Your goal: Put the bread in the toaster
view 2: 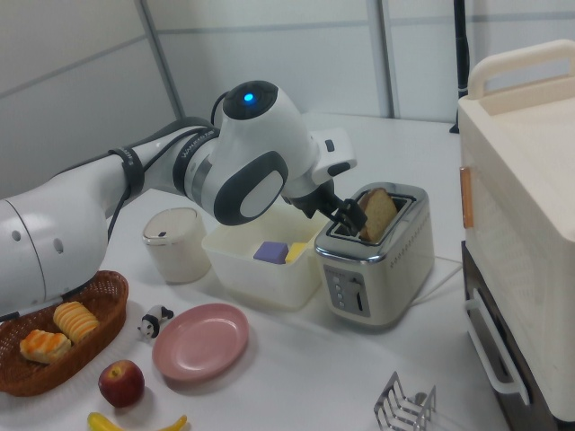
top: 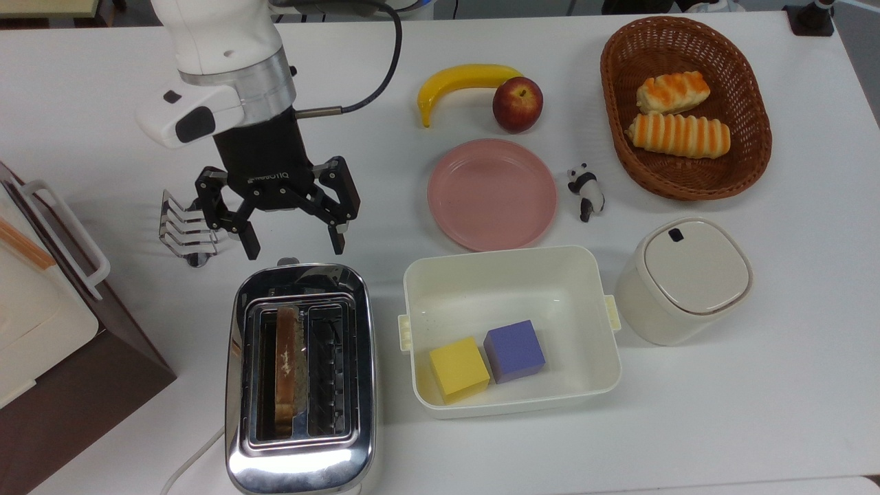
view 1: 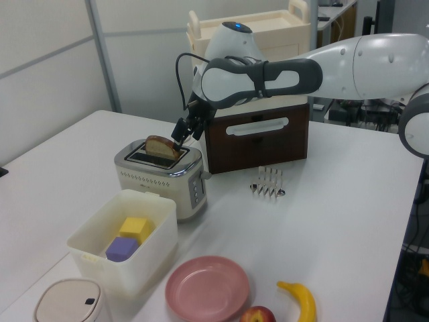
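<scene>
The chrome toaster (top: 300, 454) stands at the front of the table in the top view. The brown bread slice (top: 285, 371) sits upright in the top view's left slot, its rounded top poking above the toaster (view 1: 161, 178) in the left view. My gripper (top: 294, 246) hangs just behind the toaster's far end, open, with nothing between its spread fingers. In the right view the bread (view 2: 377, 213) stands up out of the toaster (view 2: 377, 269), with the gripper (view 2: 346, 214) close beside it and apart from it.
A wire toast rack (top: 187, 227) sits left of the gripper in the top view. A white tub (top: 509, 253) holding a yellow and a purple cube stands right of the toaster in the top view. Pink plate (top: 491, 194), lidded canister (top: 680, 278), roll basket (top: 753, 103), banana (top: 460, 79), apple (top: 517, 103), brown cabinet (top: 75, 385).
</scene>
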Motion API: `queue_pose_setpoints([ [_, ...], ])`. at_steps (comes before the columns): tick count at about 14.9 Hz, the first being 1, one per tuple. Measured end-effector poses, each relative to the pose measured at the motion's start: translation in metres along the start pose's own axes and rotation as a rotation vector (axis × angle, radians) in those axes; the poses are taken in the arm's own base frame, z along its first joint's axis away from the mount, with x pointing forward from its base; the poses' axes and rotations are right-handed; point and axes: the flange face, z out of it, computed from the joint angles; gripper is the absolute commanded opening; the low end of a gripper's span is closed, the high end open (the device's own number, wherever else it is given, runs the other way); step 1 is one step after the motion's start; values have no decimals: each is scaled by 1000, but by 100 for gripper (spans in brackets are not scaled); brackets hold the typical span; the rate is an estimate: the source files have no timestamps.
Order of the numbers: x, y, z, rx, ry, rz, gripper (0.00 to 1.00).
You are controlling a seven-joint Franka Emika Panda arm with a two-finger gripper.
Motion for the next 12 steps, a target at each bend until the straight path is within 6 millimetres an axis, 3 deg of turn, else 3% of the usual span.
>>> queue_pose_setpoints([
  [7,3,0,-10,-1,16,1,100],
  [10,0,3,-30,1,-25,2,100],
  [12,-11,13,-56,-13,-122,1,100],
])
